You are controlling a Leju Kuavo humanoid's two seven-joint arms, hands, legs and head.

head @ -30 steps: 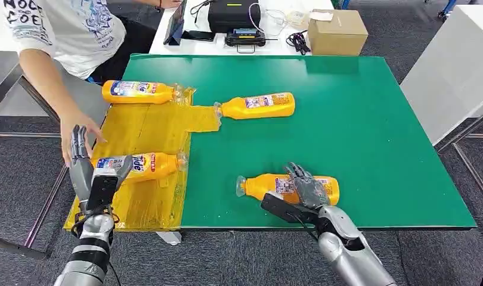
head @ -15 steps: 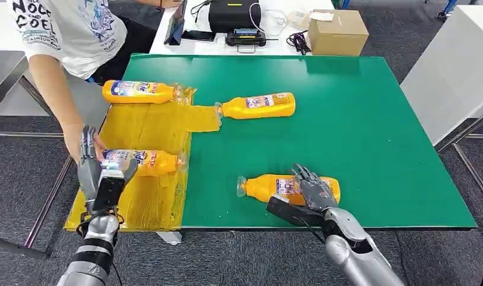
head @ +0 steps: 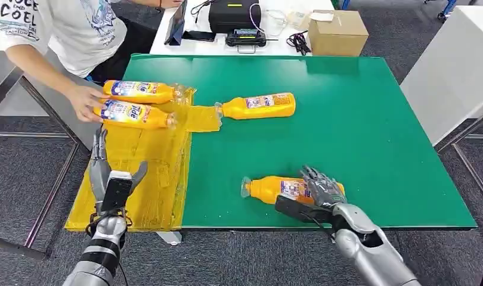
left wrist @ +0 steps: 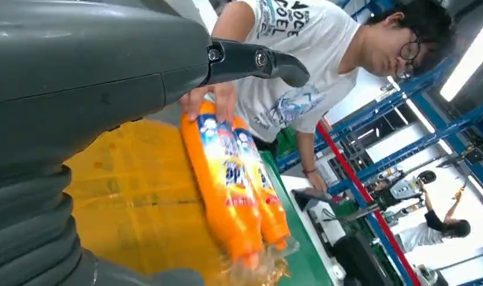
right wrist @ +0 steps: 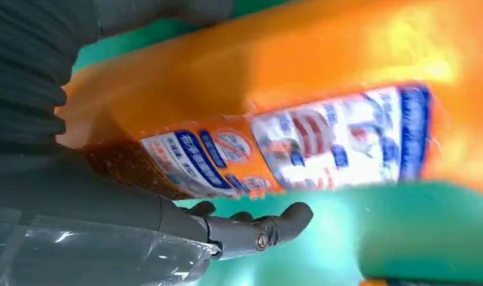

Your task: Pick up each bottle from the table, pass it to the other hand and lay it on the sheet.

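The right hand (head: 321, 189) covers the base end of the near bottle (head: 275, 188); whether its fingers grip it cannot be told. The right wrist view blurs that bottle's label (right wrist: 322, 143). The person (head: 60, 30) is cut off at the far left edge.

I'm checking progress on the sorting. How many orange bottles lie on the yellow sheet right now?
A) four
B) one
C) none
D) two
D: two bottles lie side by side at the far end of the yellow sheet, one under a person's hand; the other two rest on the green table.
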